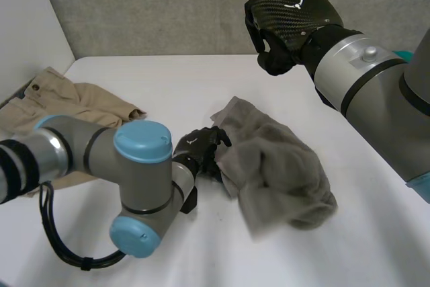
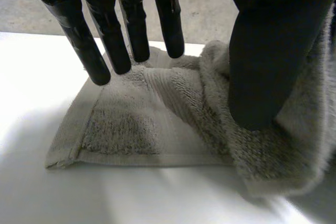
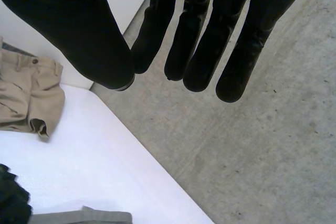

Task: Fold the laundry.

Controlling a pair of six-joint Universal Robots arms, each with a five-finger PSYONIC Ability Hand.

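The white table (image 1: 201, 78) runs across my head view. Both arms are over it: the right arm (image 1: 376, 92) comes in high on its side, and the left arm (image 1: 127, 166) is bent low near the front edge.

The laundry I'm working on is a grey towel (image 1: 282, 166). It lies rumpled on the table right of centre, with one flat corner toward the left arm and the rest bunched into a thick fold. Well apart from it, at the far left corner of the table, is a crumpled khaki garment (image 1: 74, 102) with a button at its waistband. Neither hand is touching it.

My left hand (image 1: 198, 149) is at the towel's left edge. In the left wrist view its fingers (image 2: 94, 45) are straight and spread over the flat corner, with their tips at or just above the cloth — I can't tell which. The thumb rests against the raised fold beside them. Nothing is pinched, so I read that hand as open.

My right hand (image 1: 292, 15) is up above the far side of the table, clear of the towel. In its own wrist view the fingers (image 3: 205, 30) hang loose and nearly straight with the thumb set apart — relaxed and holding nothing.
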